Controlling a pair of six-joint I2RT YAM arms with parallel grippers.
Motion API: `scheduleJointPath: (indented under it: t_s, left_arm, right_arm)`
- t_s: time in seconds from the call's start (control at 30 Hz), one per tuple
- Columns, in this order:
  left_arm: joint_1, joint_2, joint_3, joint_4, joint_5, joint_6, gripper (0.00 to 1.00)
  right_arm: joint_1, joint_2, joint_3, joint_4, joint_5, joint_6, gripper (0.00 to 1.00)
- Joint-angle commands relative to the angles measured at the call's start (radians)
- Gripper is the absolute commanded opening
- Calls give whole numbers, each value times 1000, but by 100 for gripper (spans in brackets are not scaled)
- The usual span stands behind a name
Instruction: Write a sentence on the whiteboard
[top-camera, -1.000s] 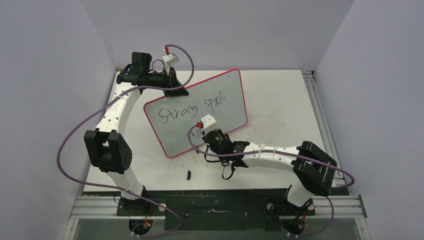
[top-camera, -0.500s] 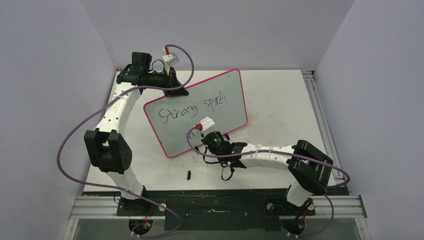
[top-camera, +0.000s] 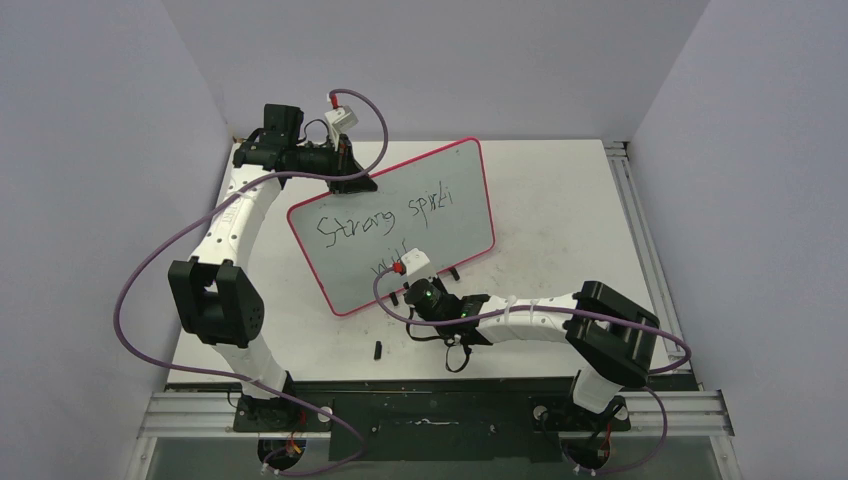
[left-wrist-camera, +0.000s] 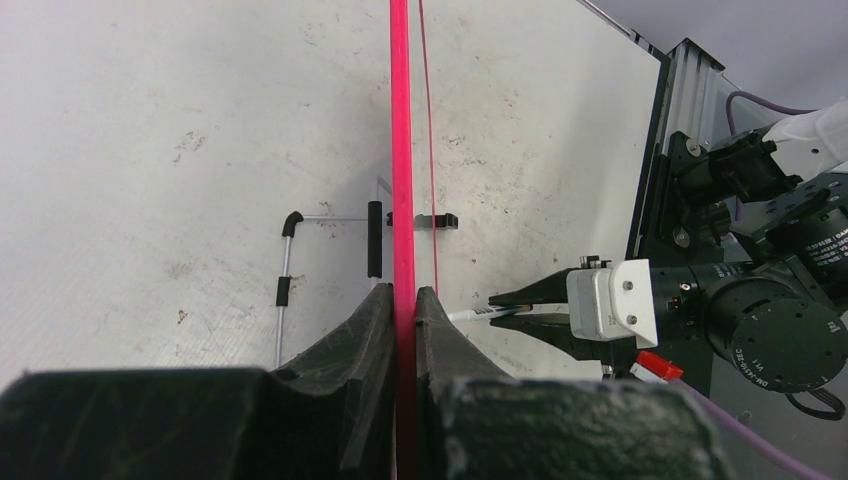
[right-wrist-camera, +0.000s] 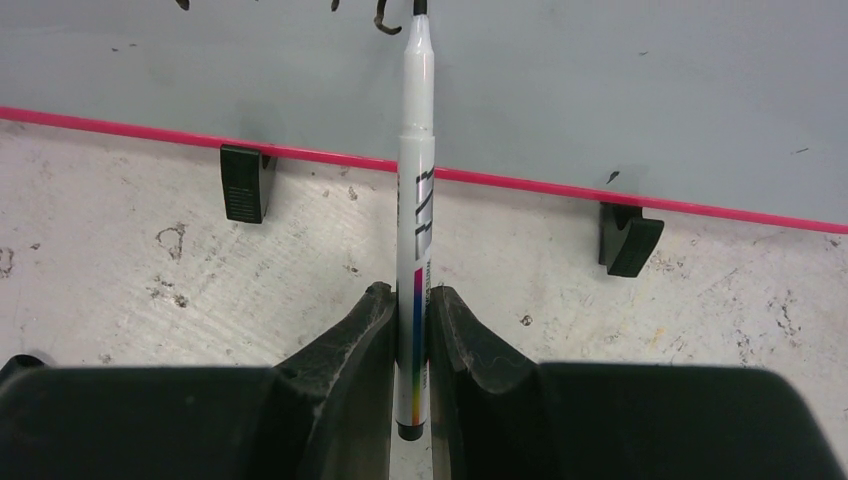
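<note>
The whiteboard (top-camera: 430, 230), pale with a pink-red rim, stands tilted on the table. Black script on it reads "Strong spirit" (top-camera: 385, 217), with a few strokes of a second line (top-camera: 385, 266) beneath. My left gripper (top-camera: 352, 183) is shut on the board's top-left rim (left-wrist-camera: 401, 150), which runs between its fingertips (left-wrist-camera: 402, 295). My right gripper (right-wrist-camera: 410, 300) is shut on a white marker (right-wrist-camera: 416, 180). The marker's tip touches the board (right-wrist-camera: 600, 80) beside the fresh strokes (right-wrist-camera: 385, 22). The right gripper also shows in the top view (top-camera: 428, 295).
A small black marker cap (top-camera: 378, 349) lies on the table near the board's lower corner. Black feet (right-wrist-camera: 246, 182) (right-wrist-camera: 632, 237) hold up the board's lower rim. A thin metal rod (left-wrist-camera: 285, 260) lies behind the board. An aluminium rail (top-camera: 630, 200) runs along the table's right edge.
My right gripper with the marker has moved lower along the board. New strokes of a second line now show under "Strong spirit". The left arm and board have not moved.
</note>
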Motion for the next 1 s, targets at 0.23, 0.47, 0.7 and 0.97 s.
scheduleJointPath:
  t_s: [0.23,0.47,0.7,0.97]
  left_arm:
    - [-26,5,-40,-117,9,21,0]
    - [-26,4,-41,-117,10,21,0]
    - [-26,4,-41,-117,10,22,0]
    - [-25,8,-41,-117,8,21,0]
  right_arm:
    - [10,10,8,22,11,28,5]
    - [6,-17,23,28,43,7,5]
    - [-9,-23,44,34,55,-19,5]
    - [-31,-28,49,33,56,-32,5]
